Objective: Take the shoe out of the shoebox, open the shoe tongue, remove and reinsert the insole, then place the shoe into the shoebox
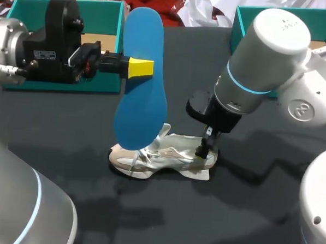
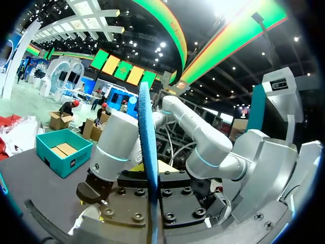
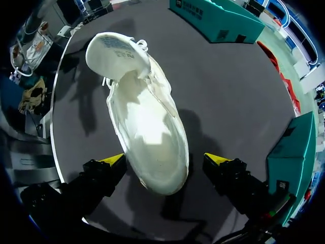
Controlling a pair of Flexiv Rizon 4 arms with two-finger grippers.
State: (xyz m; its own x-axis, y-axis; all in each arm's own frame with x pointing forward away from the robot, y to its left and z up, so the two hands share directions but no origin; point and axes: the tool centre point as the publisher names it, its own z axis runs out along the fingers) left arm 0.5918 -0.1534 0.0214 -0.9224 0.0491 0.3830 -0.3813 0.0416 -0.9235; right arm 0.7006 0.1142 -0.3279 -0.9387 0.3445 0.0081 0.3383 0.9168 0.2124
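Your left gripper (image 1: 143,68) grips the insole (image 1: 139,104) upright above the shoe (image 1: 172,155), while your right gripper (image 3: 165,159) straddles its heel, fingers spread.

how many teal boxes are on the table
2. One teal box stands at the far left in the head view, the other teal box at the far right. Both are partly covered; no third one shows.

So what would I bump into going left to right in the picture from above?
Teal box → blue insole → right gripper → second teal box. The white shoe stretches below both the insole and that gripper, so I skipped it.
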